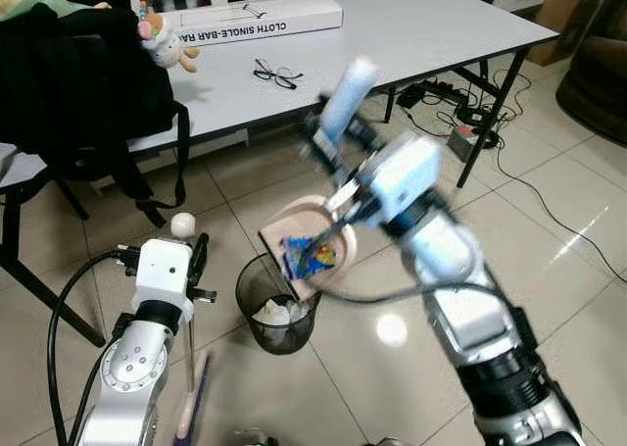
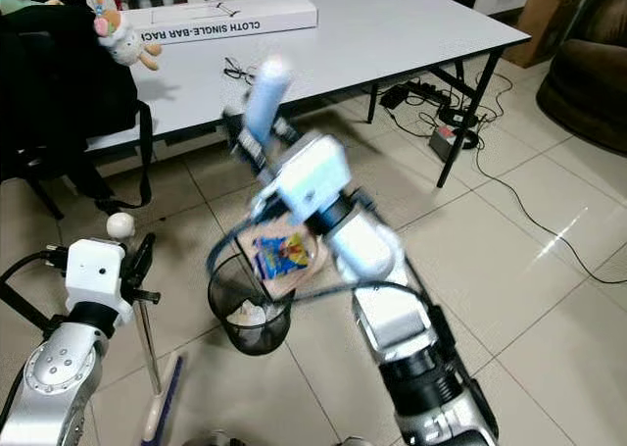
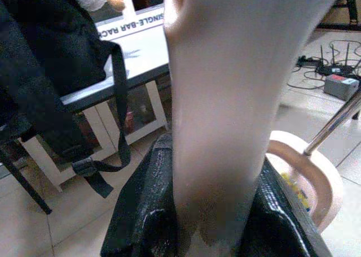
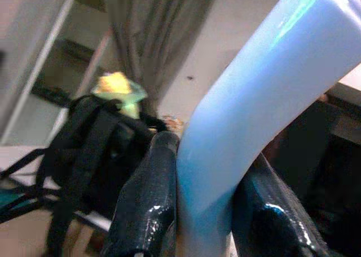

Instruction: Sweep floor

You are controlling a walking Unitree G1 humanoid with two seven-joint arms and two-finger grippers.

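My right gripper is shut on the light blue handle of a beige dustpan. The dustpan is tilted over a black mesh trash bin. A blue and yellow wrapper lies on the pan at its lower edge, above the bin's mouth. White crumpled waste sits in the bin. My left gripper is shut on the broom's pale handle, just below its round knob. The broom's thin metal stick runs down to the broom head on the tiled floor beside the bin.
A white table stands behind, carrying a long white box, glasses and a plush toy. A black backpack sits at its left end. Cables and a power strip lie under the table's right side.
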